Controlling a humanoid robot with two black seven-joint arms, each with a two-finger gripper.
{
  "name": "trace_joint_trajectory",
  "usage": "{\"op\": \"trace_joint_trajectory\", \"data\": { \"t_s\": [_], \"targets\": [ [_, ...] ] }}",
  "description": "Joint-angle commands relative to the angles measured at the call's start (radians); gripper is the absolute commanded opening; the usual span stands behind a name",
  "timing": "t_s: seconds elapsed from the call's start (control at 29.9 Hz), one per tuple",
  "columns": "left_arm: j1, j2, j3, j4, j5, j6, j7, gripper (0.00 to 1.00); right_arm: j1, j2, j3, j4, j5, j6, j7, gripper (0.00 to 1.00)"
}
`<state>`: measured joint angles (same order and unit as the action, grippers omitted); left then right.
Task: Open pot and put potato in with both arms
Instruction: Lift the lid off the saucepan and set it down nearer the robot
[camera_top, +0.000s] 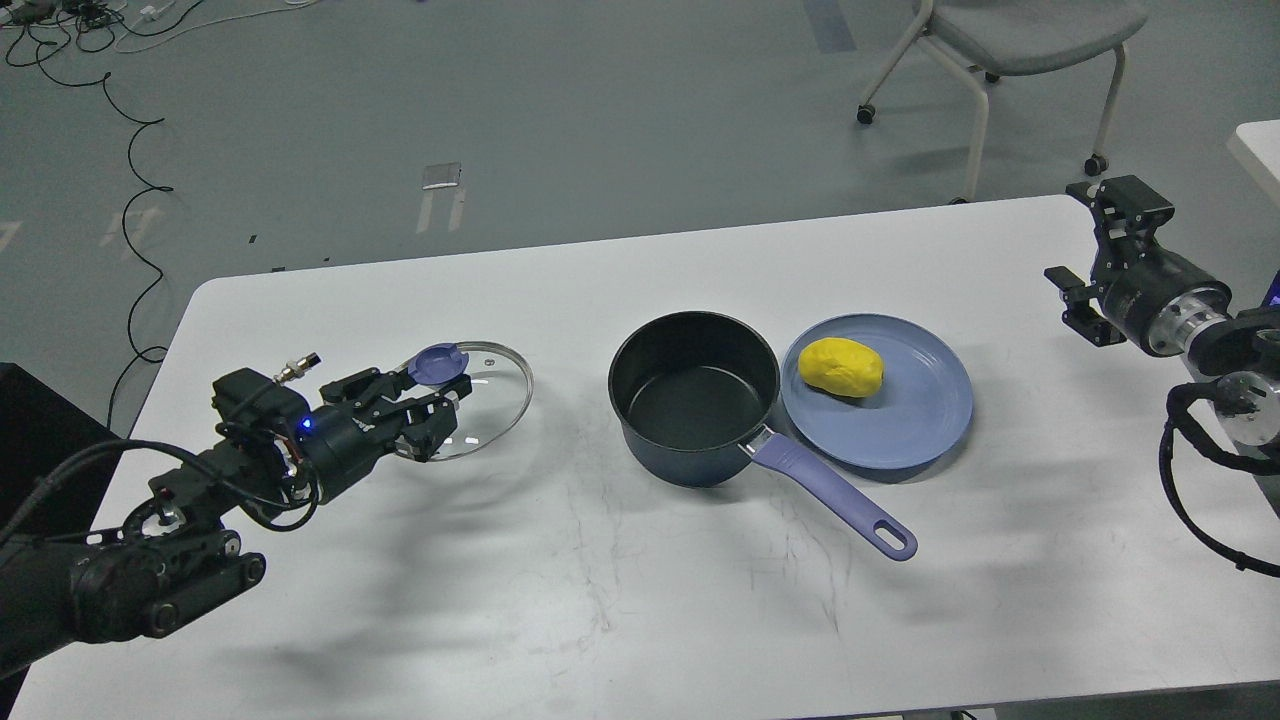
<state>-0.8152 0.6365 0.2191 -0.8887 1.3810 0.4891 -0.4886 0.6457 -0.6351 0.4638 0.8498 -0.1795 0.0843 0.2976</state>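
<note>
The pot (694, 398) stands open at the table's middle, black inside empty, its lavender handle (830, 495) pointing to the front right. The yellow potato (841, 366) lies on a light-blue plate (920, 425) just right of the pot. The glass lid (490, 395) is at the left, held tilted above the table. My left gripper (438, 385) has its fingers on either side of the lid's purple knob (438, 362). My right gripper (1095, 245) hangs open and empty at the table's right edge, well right of the plate.
The white table (640, 600) has bare surface in front of the pot. A chair (1010, 50) and cables (130, 150) are on the floor beyond the table's far edge.
</note>
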Motion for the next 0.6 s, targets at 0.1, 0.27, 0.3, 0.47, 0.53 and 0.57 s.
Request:
{"op": "trace_joint_trajectory", "data": {
  "t_s": [0.1, 0.27, 0.3, 0.47, 0.53, 0.57],
  "targets": [
    [0.028, -0.006, 0.008, 0.011, 0.007, 0.0, 0.0, 0.31, 0.002, -0.001, -0.001, 0.0, 0.0, 0.0, 0.0, 0.99],
    [0.059, -0.012, 0.008, 0.028, 0.007, 0.0, 0.0, 0.37, 0.0, -0.001, -0.001, 0.0, 0.0, 0.0, 0.0, 0.99],
    [0.062, -0.017, 0.008, 0.028, 0.007, 0.0, 0.0, 0.39, 0.002, -0.001, -0.001, 0.0, 0.0, 0.0, 0.0, 0.99],
    [0.079, -0.055, 0.005, 0.074, 0.003, 0.0, 0.0, 0.55, 0.002, -0.001, -0.001, 0.0, 0.0, 0.0, 0.0, 0.99],
    [0.086, -0.067, -0.001, 0.088, 0.001, 0.0, 0.0, 0.6, 0.002, -0.001, -0.001, 0.002, 0.0, 0.0, 0.0, 0.99],
    [0.087, -0.07, -0.003, 0.092, 0.0, 0.0, 0.0, 0.7, 0.0, -0.001, -0.001, 0.002, 0.0, 0.002, 0.0, 0.99]
  ]
}}
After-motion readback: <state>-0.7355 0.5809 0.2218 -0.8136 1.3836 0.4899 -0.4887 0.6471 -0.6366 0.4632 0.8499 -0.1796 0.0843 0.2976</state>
